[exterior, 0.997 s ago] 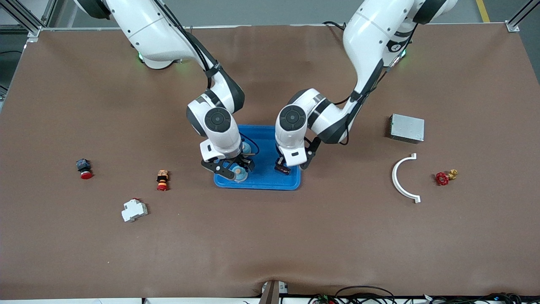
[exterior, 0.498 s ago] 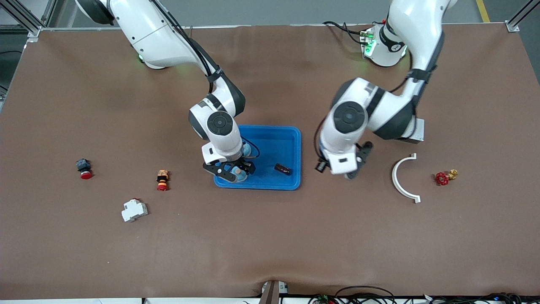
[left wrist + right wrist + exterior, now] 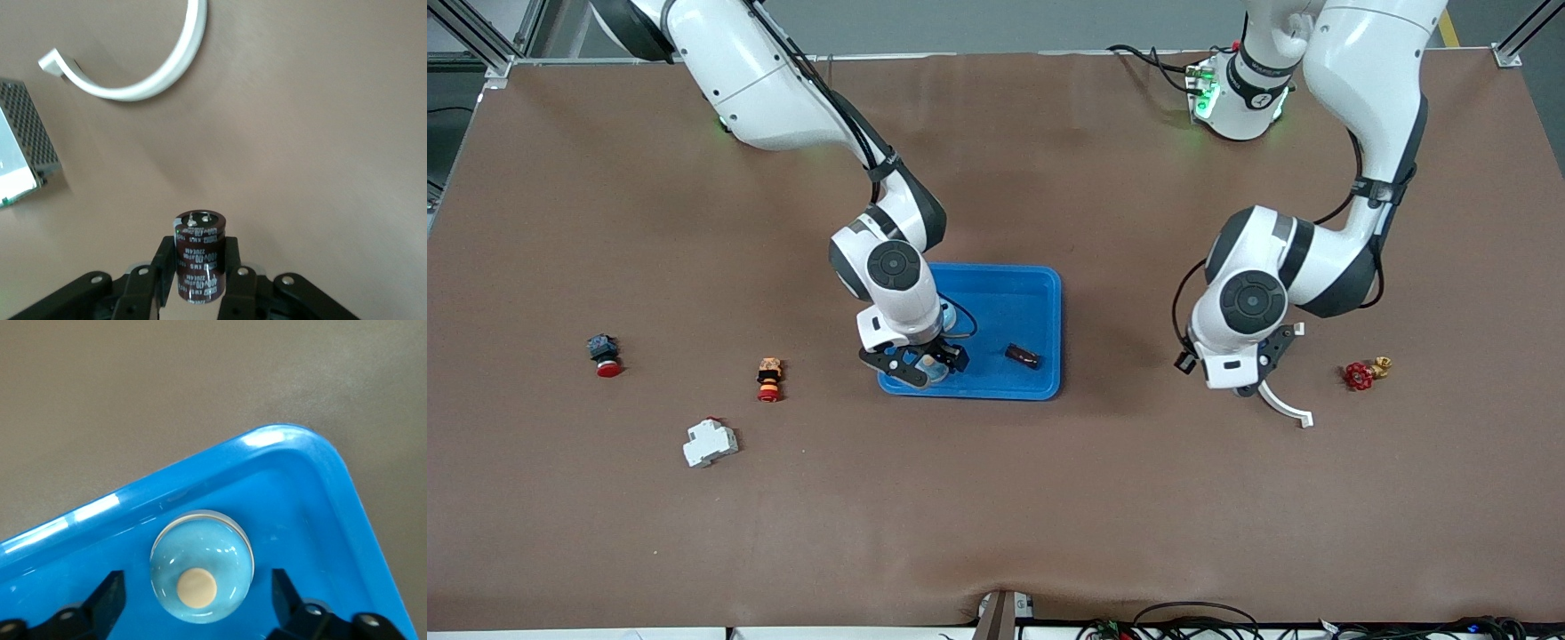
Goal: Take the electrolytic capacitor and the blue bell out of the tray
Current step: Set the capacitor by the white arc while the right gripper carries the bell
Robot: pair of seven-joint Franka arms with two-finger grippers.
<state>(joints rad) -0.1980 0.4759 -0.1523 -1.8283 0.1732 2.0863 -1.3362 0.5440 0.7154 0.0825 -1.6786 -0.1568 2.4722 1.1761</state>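
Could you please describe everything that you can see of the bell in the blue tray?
The bell is a low, glossy, pale blue dome with a round beige button at its top. It sits upright on the floor of the blue tray, in the corner nearer the front camera at the right arm's end. The right gripper hangs over it with its fingers open on either side, touching nothing.
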